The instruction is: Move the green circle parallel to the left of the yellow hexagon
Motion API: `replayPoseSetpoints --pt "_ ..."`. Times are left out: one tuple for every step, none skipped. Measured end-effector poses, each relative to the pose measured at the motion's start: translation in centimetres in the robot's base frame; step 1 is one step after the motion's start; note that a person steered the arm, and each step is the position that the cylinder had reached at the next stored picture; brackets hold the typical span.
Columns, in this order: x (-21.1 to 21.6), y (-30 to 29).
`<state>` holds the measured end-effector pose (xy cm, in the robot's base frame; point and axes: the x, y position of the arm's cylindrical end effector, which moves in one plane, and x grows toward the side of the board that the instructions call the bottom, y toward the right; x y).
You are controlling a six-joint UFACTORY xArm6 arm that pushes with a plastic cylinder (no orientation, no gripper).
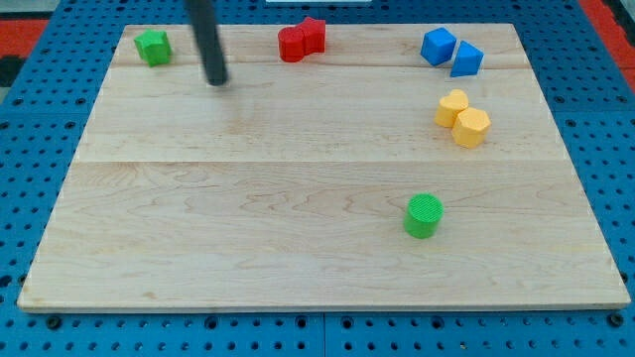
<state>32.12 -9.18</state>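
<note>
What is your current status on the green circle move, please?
My tip at the view's top left, far from blocks. Green circle untouched, below yellow hexagon. Nothing in the way.

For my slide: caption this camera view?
My tip rests far up-left of the green circle, below the yellow hexagon.

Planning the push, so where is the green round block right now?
The green cylinder block sits alone toward the view's bottom right of the wooden board, below the two yellow blocks, far from my tip.
</note>
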Motion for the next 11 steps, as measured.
replayPoseSetpoints --pt "5.9 8.7" --pt "10.9 17.7" --pt "15.0 27.7" --pt "21.5 28.4" --pt "22.6 20.6" --pt "20.8 14.7" --pt "18.1 15.4" --pt "19.4 17.6" --pt "17.3 18.8" --pt "15.4 15.9" --pt "13.9 9.2"
